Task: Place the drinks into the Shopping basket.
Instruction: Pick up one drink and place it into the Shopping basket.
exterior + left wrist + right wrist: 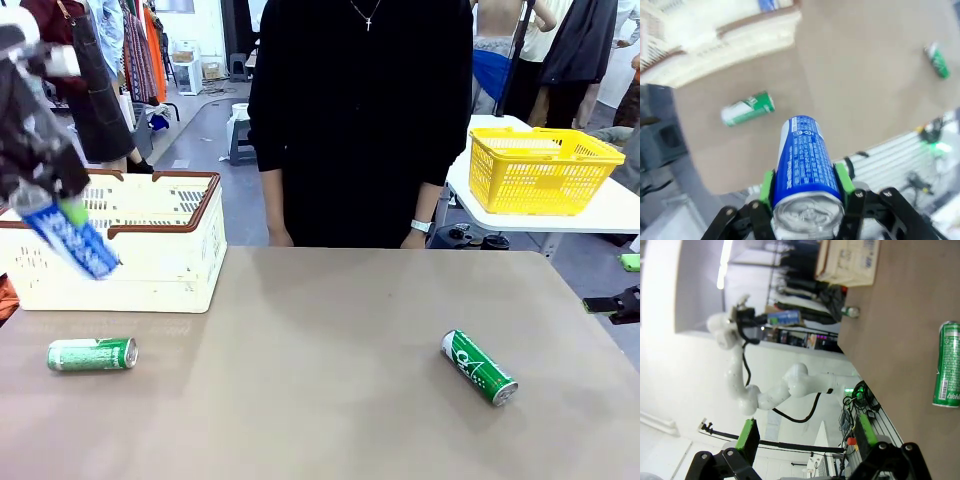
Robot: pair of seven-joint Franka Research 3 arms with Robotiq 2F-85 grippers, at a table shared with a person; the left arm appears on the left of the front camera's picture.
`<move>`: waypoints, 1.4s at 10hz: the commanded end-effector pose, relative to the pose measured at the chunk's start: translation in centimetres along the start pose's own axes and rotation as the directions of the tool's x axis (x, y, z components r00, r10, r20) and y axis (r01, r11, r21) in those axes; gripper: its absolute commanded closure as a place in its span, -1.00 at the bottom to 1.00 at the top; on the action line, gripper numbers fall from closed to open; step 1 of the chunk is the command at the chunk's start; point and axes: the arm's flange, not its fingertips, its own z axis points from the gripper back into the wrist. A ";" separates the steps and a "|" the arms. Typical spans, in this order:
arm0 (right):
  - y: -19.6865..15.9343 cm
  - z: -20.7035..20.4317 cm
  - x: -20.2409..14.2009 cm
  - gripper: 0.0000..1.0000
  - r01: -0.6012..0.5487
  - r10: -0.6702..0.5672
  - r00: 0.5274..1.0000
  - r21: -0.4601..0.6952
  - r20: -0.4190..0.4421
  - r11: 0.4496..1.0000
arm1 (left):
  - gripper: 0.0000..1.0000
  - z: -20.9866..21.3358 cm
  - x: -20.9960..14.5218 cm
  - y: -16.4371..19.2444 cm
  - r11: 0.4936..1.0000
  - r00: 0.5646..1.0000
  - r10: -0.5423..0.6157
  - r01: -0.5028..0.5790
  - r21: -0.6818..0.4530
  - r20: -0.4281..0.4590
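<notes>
My left gripper [52, 203] is shut on a blue and white can [72, 240], held tilted in the air at the near left corner of the cream Shopping basket [150, 255]. In the left wrist view the green pads [767, 184] clamp that can [804, 160] on both sides, high above the table. One green can [92, 354] lies on its side in front of the basket, another [479, 367] lies at the right. My right gripper [806, 436] stands open and empty off the table's right edge, with the right green can [947, 365] ahead of it.
A person in black stands at the far side of the table, hands [414, 238] at its edge. A yellow basket [545, 168] sits on a white table behind at the right. Bare tabletop [320, 340] lies between the two green cans.
</notes>
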 end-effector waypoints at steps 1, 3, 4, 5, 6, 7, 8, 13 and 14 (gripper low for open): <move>0.6 0.0 0.1 -1.00 0.019 -0.019 1.000 -0.002 -0.009 1.000 | 1.00 3.1 8.7 2.1 0.996 0.994 0.080 -0.082 0.025 0.069; 0.6 0.0 0.1 -1.00 0.019 -0.019 1.000 -0.002 -0.009 1.000 | 1.00 2.3 16.0 5.8 0.994 0.987 0.095 -0.101 0.044 0.128; 0.6 0.0 0.1 -1.00 0.019 -0.019 1.000 -0.002 -0.009 1.000 | 1.00 0.7 18.6 7.4 0.994 0.986 0.069 -0.081 0.075 0.150; 0.6 0.0 0.1 -1.00 0.019 -0.019 1.000 -0.002 -0.009 1.000 | 1.00 -1.8 20.7 8.9 0.998 0.991 0.044 -0.050 0.045 0.127; 0.6 0.0 0.1 -1.00 0.019 -0.019 1.000 -0.002 -0.009 1.000 | 1.00 -4.4 22.1 10.0 0.997 0.992 0.048 -0.055 0.060 0.115; 0.6 0.0 0.1 -1.00 0.019 -0.019 1.000 -0.002 -0.009 1.000 | 1.00 -7.4 23.3 10.9 0.995 0.995 0.048 -0.056 0.079 0.092; 0.6 0.0 0.1 -1.00 0.019 -0.019 1.000 -0.002 -0.009 1.000 | 1.00 -10.3 23.8 11.0 0.996 0.999 0.036 -0.039 0.075 0.036; 0.6 0.0 0.1 -1.00 0.019 -0.019 1.000 -0.002 -0.009 1.000 | 1.00 -15.2 24.0 11.0 0.997 0.999 0.043 -0.041 0.065 -0.016; 0.6 0.0 0.1 -1.00 0.019 -0.019 1.000 -0.002 -0.009 1.000 | 1.00 -15.2 24.0 11.0 0.997 0.999 0.043 -0.041 0.065 -0.016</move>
